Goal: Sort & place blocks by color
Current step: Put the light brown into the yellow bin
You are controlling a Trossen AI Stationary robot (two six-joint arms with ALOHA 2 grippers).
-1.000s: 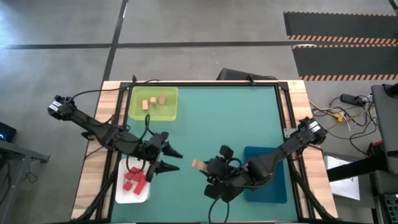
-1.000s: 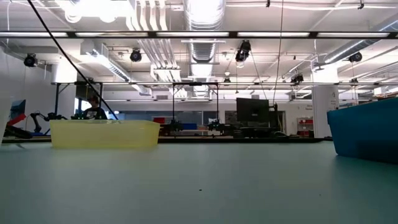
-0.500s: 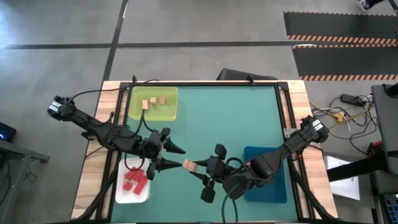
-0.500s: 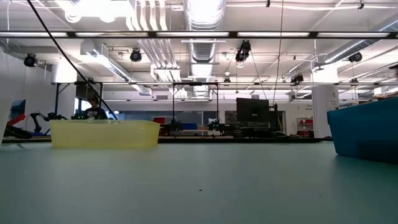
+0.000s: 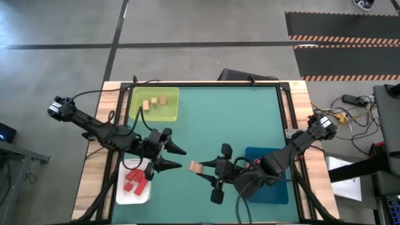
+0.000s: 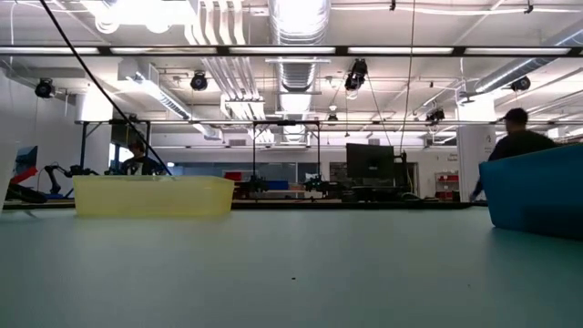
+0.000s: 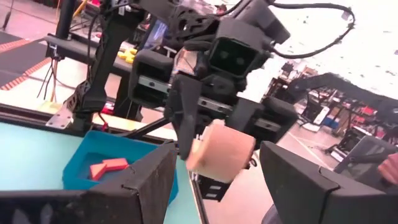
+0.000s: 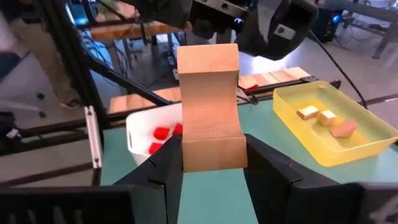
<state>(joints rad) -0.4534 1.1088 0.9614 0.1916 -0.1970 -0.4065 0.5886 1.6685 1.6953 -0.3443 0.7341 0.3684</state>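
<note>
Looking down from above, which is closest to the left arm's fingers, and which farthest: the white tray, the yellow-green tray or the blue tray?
From the left gripper:
1. White tray, nearest, just beside it on the table's left edge.
2. Yellow-green tray, farther, at the far left corner.
3. Blue tray, farthest, on the right side under the right arm.

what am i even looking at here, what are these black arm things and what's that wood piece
These are two robot arms at a green table, each ending in two fingers. One picture looks down from above, one looks level across the tabletop, and two come from cameras on the wrists. The right gripper holds a tan wooden block out toward the left gripper, whose fingers stand open just short of it. A yellow-green tray holds tan blocks, a white tray red ones, and a blue tray orange ones.
</note>
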